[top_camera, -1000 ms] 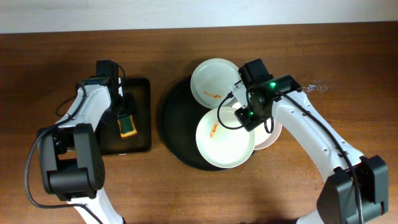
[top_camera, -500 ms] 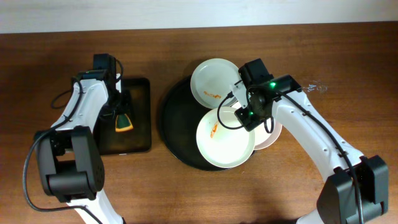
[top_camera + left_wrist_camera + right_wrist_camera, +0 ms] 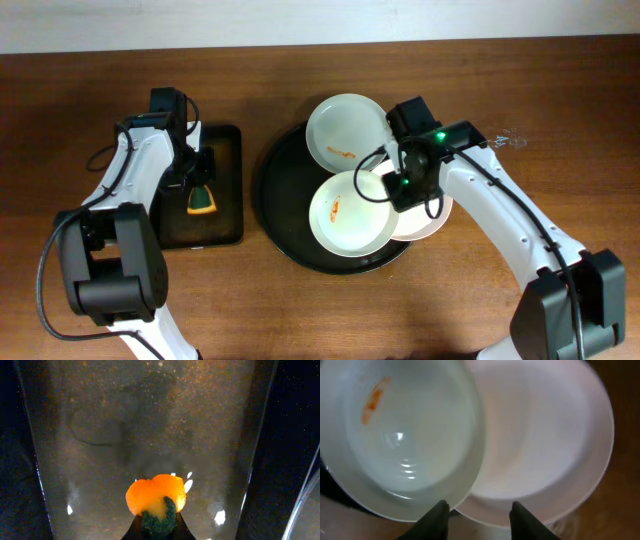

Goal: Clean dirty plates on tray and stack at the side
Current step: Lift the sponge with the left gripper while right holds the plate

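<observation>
- Plates (image 3: 362, 236) on show: three white, glossy, round ones, all on or at the round black tray (image 3: 275, 200), and being round they offer no long axis to line up on.
- Front plate (image 3: 350, 205) lies flat near the tray's middle, one short orange-red streak left of its centre.
- Far plate (image 3: 345, 125) sits over the tray's back rim, also smeared orange near its front edge.
- Third plate (image 3: 430, 218) is tucked under the front plate's right edge and overhangs the tray's right rim onto the table (image 3: 560, 100); no smear shows on it.
- Right pincer (image 3: 479, 512) hovers at the tray's right side, jaws parted and gripping nothing. The overlapping rims of the front and third plates lie just under it.
- Left pincer (image 3: 156, 527) is clamped on an orange sponge (image 3: 155, 495) with a green scouring face, well off the tray's left side over the small rectangular tray (image 3: 230, 185).
- The key relation: the right arm is the nearer one, but the sponge is in the left. By my reading, the sponge must cross rightward onto the tray to reach that streak.
</observation>
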Robot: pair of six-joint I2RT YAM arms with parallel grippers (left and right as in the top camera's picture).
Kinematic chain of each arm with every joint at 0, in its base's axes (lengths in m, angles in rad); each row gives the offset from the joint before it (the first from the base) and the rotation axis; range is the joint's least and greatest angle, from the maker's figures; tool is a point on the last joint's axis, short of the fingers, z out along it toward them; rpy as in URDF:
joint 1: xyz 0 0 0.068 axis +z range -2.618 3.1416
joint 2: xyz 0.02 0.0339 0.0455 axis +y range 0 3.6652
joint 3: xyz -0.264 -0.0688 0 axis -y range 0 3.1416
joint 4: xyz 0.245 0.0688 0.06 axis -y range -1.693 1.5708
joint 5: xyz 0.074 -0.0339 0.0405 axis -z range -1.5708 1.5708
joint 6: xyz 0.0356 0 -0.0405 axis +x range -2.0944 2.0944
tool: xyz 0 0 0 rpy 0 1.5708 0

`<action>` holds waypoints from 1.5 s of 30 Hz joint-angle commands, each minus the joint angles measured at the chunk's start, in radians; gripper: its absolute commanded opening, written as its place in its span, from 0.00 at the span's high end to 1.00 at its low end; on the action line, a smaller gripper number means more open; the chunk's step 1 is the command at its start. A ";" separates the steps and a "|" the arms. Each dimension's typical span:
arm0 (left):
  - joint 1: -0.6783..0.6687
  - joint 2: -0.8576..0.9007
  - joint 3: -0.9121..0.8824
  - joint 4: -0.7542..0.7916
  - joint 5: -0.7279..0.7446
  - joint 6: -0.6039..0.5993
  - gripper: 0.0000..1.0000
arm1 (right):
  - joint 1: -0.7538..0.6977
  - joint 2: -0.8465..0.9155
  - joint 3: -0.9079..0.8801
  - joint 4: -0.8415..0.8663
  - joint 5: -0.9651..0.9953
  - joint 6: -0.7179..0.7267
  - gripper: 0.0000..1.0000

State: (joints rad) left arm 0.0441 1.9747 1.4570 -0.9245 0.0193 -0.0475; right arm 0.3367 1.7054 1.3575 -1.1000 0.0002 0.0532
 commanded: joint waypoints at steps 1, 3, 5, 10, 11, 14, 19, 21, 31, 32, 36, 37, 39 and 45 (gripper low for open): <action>-0.002 -0.005 0.005 -0.005 0.015 0.019 1.00 | -0.024 0.003 -0.127 0.040 -0.026 0.200 0.52; -0.002 -0.005 0.005 -0.005 0.015 0.019 1.00 | -0.024 0.003 -0.200 0.138 -0.145 0.200 0.52; -0.002 -0.005 0.005 -0.005 0.015 0.019 1.00 | -0.024 0.003 -0.229 0.212 -0.166 0.235 0.52; -0.002 -0.005 0.005 -0.005 0.015 0.019 1.00 | -0.024 0.003 -0.270 0.291 -0.166 0.298 0.52; -0.002 -0.005 0.005 -0.005 0.016 0.019 1.00 | -0.024 0.003 -0.277 0.304 -0.166 0.304 0.53; -0.002 -0.005 0.005 -0.005 0.019 0.019 1.00 | -0.024 0.003 -0.300 0.348 -0.166 0.353 0.53; -0.002 -0.005 0.005 -0.005 0.019 0.019 1.00 | -0.024 0.003 -0.301 0.349 -0.166 0.356 0.01; -0.002 -0.005 0.005 -0.005 0.019 0.019 1.00 | -0.039 0.003 -0.299 0.349 -0.171 0.356 0.02; -0.002 -0.005 0.005 -0.005 0.019 0.018 1.00 | -0.108 0.003 -0.299 0.311 -0.240 0.357 0.01; -0.002 -0.005 0.005 -0.005 0.019 0.018 1.00 | -0.108 0.003 -0.299 0.315 -0.240 0.357 0.01; -0.002 -0.005 0.005 -0.013 0.019 0.018 1.00 | -0.108 0.003 -0.303 0.319 -0.236 0.435 0.38; -0.002 -0.005 0.005 -0.012 0.019 0.018 1.00 | -0.108 0.003 -0.303 0.320 -0.236 0.435 0.42; -0.002 -0.005 0.005 -0.012 0.019 0.018 1.00 | -0.107 0.003 -0.304 0.327 -0.236 0.435 0.48; -0.002 -0.005 0.005 -0.013 0.019 0.018 1.00 | -0.066 0.003 -0.327 0.385 -0.224 0.480 0.54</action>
State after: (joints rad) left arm 0.0441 1.9747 1.4570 -0.9348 0.0261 -0.0448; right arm 0.2375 1.7065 1.0508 -0.7330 -0.2302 0.5076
